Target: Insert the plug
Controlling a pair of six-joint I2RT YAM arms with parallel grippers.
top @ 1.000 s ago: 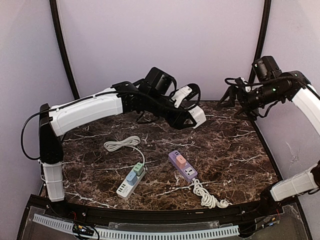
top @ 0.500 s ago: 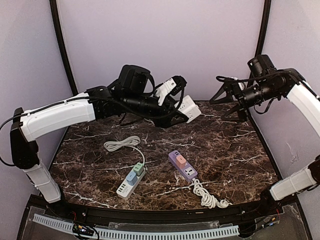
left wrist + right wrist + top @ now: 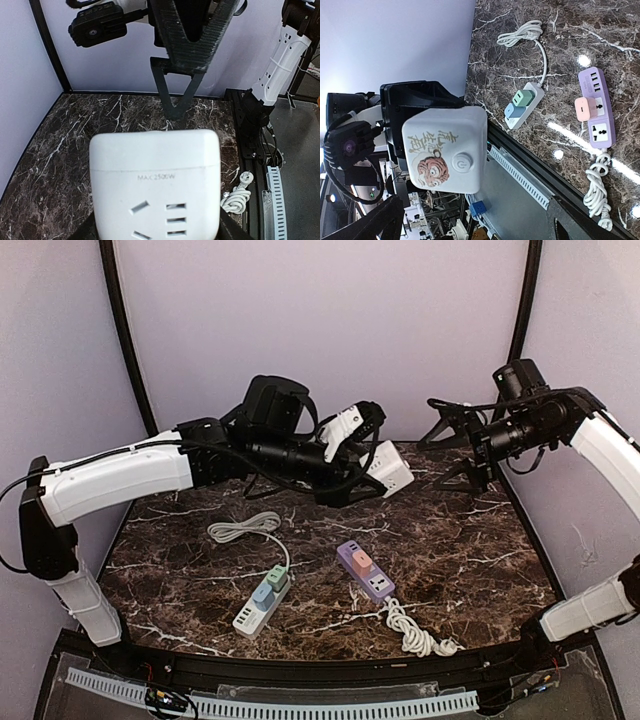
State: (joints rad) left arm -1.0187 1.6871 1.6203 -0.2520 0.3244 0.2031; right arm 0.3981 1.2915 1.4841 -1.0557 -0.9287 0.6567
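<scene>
White cube adapter [image 3: 155, 185] is clamped between the fingers of the left gripper [image 3: 378, 462] and is carried in the air, well above the tabletop. Its socket face, marked "MAX 2500W", points at the left wrist camera. Its power button and cartoon print face the right gripper [image 3: 442, 440].

Note the change over the last second. The left arm has swung its shoulder link outward and slightly lowered its elbow, while the adapter ends nearly where it started. The right gripper has advanced leftward. It now faces the adapter from the right, near but apart, with its jaws spread wide and nothing between them. Treat this as preparation for a handover or regrasp; insertion has not begun.

Below the left gripper, toward the near edge, lies the purple power strip [image 3: 365, 570]. A pink plug [image 3: 361, 561] is seated in it, and one socket beside that plug is free. To the left of it, the white power strip [image 3: 262, 605] carries a green plug [image 3: 277, 577] and a blue plug [image 3: 262, 592]. Each strip's cable lies coiled on the dark marble tabletop [image 3: 480, 540].

Lilac walls [image 3: 330, 320] and black corner posts [image 3: 125, 330] enclose the cell. No view shows the adapter's pins, so confirm their orientation before you descend.
</scene>
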